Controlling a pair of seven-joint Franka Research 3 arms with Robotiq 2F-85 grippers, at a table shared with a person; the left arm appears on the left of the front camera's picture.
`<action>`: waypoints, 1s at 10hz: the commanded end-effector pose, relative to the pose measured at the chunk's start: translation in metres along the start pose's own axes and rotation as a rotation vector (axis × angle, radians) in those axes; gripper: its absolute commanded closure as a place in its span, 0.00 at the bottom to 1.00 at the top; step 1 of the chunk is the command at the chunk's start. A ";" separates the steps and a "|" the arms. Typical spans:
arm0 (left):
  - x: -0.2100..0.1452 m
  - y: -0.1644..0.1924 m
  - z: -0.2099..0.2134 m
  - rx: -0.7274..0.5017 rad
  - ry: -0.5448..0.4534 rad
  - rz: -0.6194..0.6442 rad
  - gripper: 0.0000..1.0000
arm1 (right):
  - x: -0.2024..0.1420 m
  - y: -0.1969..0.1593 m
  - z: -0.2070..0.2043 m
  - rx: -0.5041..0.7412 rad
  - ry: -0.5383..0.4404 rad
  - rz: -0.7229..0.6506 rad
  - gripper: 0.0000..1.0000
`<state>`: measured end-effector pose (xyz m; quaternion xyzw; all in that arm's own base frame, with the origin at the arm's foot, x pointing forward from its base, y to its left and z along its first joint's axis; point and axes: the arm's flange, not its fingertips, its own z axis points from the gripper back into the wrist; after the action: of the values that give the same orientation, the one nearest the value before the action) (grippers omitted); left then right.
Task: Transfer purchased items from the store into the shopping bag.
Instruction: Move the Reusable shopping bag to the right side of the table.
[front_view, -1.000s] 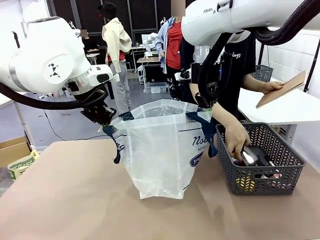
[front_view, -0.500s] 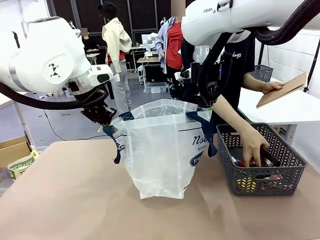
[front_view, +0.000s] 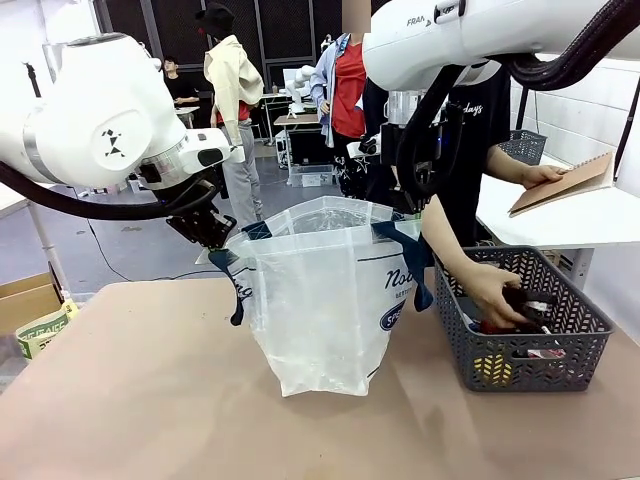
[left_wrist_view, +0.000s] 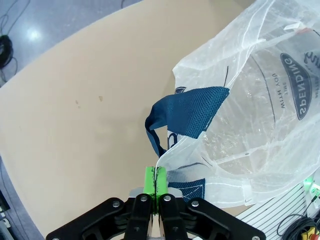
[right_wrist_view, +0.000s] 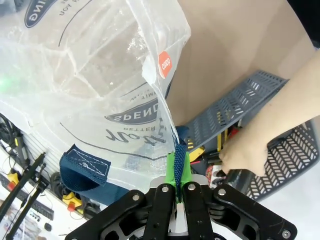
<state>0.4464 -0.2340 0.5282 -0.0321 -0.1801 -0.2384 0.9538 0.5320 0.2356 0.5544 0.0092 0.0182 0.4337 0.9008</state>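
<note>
The bag (front_view: 320, 300) stands upright on the table (front_view: 130, 400), at its middle, with its mouth held wide between the two arms. The left gripper (left_wrist_view: 155, 177) is closed on the clear rim at the bag's left side, its green pads pressed flat together over the plastic, just beside a navy strap (left_wrist_view: 190, 112) that hangs folded against the bag's wall. The right gripper (right_wrist_view: 178, 165) is closed on the right side of the rim, with a strip of navy webbing pinched between its pads. The navy oval logo faces the near right. The basket (front_view: 520, 372) sits on the table to the right of the bag, just beside it. A person stands at the far right and reaches one hand (front_view: 497, 293) down into the basket, fingers on a dark item among the items (front_view: 535, 318) lying there; red and yellow pieces show through the lattice. The person's other hand (front_view: 540, 175) holds a brown notebook (front_view: 565, 183) up, above a white table farther right.
</note>
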 end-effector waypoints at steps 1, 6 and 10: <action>0.004 0.001 -0.003 0.012 -0.017 -0.051 1.00 | -0.001 -0.003 -0.003 -0.040 -0.002 0.037 1.00; 0.003 -0.002 -0.001 0.001 -0.006 -0.037 1.00 | 0.000 -0.003 -0.004 -0.038 0.002 0.029 1.00; 0.003 -0.002 -0.001 0.001 -0.006 -0.037 1.00 | 0.001 0.000 0.000 -0.003 -0.005 0.016 1.00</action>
<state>0.4487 -0.2375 0.5286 -0.0293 -0.1832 -0.2556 0.9488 0.5327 0.2359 0.5545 0.0095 0.0157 0.4406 0.8975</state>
